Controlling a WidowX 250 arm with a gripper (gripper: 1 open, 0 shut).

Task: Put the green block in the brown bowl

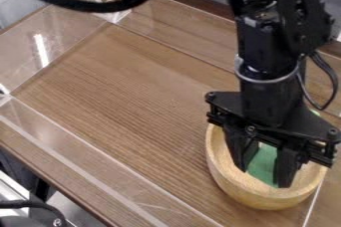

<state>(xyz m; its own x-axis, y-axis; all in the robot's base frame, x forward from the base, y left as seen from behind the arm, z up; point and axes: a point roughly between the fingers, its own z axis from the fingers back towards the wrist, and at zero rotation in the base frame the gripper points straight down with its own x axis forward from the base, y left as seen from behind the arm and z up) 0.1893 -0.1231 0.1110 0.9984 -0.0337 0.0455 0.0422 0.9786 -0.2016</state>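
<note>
Pincer (pixel 272 164): 1 unit, black, pointing steeply down over the bowl, fingers clamped on the green block (pixel 278 163), which hangs upright between them. Green block: 1, flat, matte, bright green, lower end inside the rim of the brown bowl (pixel 229 174); whether it touches the bowl floor cannot be told, as the fingers hide it. Brown bowl: 1, round, light wood, thick rim, standing near the front right edge of the table (pixel 127 92). Table: brown wood-grain surface with a clear, glossy border wall. Task status, as judged: carry complete, block over and within the bowl; remaining, release of the block and withdrawal of the arm.
</note>
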